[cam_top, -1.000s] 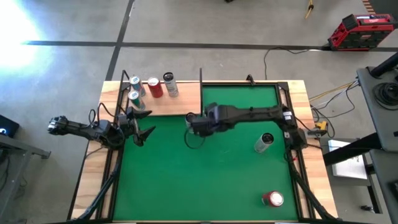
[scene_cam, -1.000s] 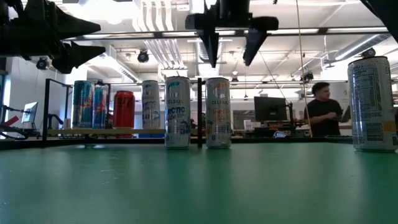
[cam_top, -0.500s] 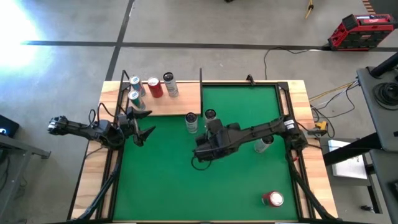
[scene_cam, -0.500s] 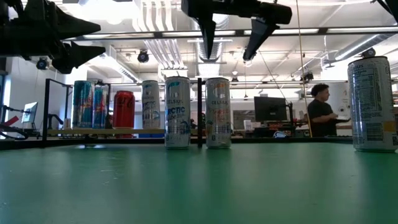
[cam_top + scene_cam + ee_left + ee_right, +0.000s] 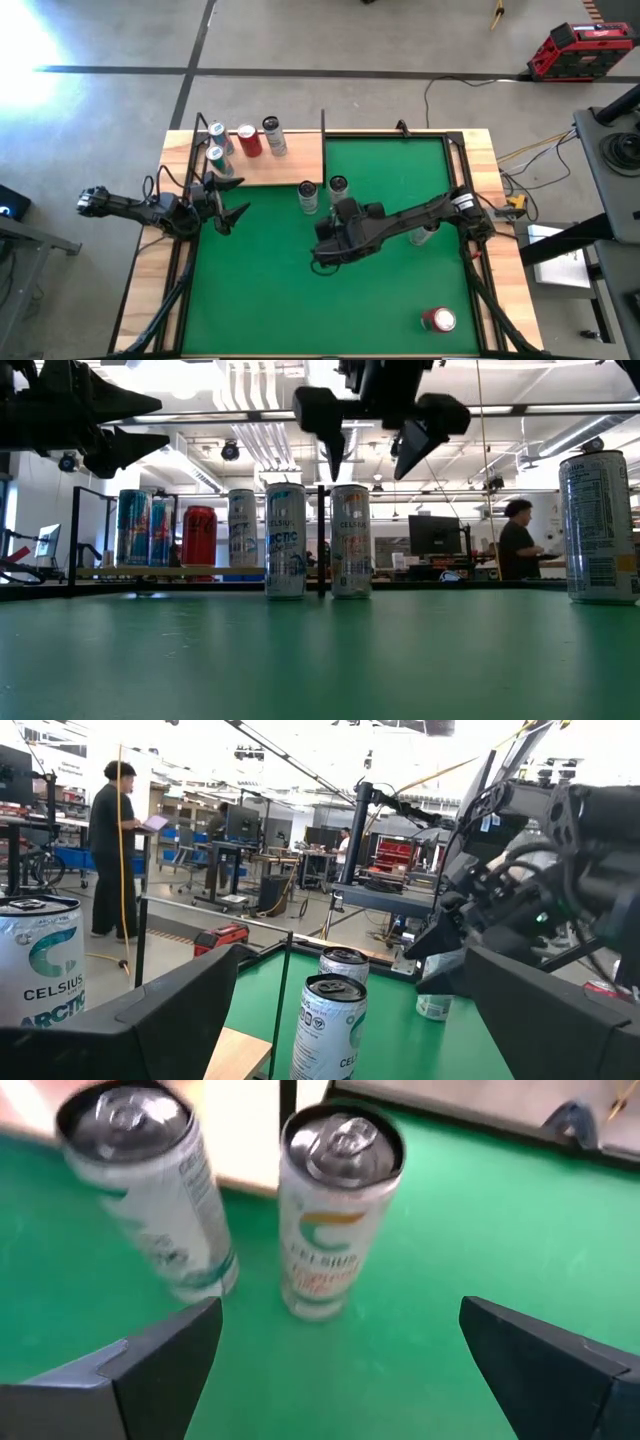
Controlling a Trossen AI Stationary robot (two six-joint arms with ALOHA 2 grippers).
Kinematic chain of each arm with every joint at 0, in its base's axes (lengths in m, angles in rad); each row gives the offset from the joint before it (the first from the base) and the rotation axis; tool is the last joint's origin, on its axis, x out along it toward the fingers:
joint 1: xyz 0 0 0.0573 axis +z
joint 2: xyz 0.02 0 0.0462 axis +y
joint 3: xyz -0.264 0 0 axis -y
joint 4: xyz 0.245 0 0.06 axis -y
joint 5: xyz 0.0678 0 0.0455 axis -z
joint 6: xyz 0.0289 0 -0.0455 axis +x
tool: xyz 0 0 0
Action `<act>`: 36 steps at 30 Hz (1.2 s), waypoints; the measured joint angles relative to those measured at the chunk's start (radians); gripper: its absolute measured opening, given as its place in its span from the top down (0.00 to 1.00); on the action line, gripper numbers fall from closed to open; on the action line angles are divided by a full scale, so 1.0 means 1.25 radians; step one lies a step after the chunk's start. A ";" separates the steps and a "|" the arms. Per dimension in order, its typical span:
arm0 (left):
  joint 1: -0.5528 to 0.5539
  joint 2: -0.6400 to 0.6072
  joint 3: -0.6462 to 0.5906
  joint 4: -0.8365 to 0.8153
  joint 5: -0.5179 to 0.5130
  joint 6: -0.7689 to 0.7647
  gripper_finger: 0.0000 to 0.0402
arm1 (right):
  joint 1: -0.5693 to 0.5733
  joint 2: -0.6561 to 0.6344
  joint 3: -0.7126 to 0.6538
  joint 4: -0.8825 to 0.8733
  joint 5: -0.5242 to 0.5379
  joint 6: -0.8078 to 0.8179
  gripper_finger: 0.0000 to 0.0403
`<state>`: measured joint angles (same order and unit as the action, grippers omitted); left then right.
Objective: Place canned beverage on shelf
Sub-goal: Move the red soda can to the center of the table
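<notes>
white cans (image 5: 308, 197) stand upright beside the shelf (image 5: 262, 165); right hand (image 5: 345, 211) spread above the mat, gripping nothing

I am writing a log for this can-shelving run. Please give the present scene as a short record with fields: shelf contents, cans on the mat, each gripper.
shelf: light-wood board at the table's far left corner, holding four upright cans
cans near shelf: two white cans upright on the green mat, beside the shelf's edge
other cans: one partly under the right arm; red can standing near the front right
right gripper: open, above the mat, empty
left gripper: open, at the left edge, empty
</notes>
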<state>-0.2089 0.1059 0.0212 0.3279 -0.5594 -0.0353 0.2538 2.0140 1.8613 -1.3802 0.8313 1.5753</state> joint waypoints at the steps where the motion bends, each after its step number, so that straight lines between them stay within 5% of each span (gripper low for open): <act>1: 0.000 0.000 0.000 0.000 0.000 0.000 0.07 | -0.001 0.000 -0.017 0.018 0.017 0.004 0.01; 14: 0.000 0.000 0.000 0.000 0.000 0.000 0.07 | 0.001 0.000 -0.181 0.149 0.131 0.108 0.01; 36: 0.000 0.000 0.000 0.000 0.000 0.000 0.07 | 0.020 0.000 -0.202 0.217 0.101 0.066 0.01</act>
<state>-0.2088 0.1059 0.0212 0.3283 -0.5591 -0.0353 0.2794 2.0140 1.6089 -1.1091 0.9575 1.6573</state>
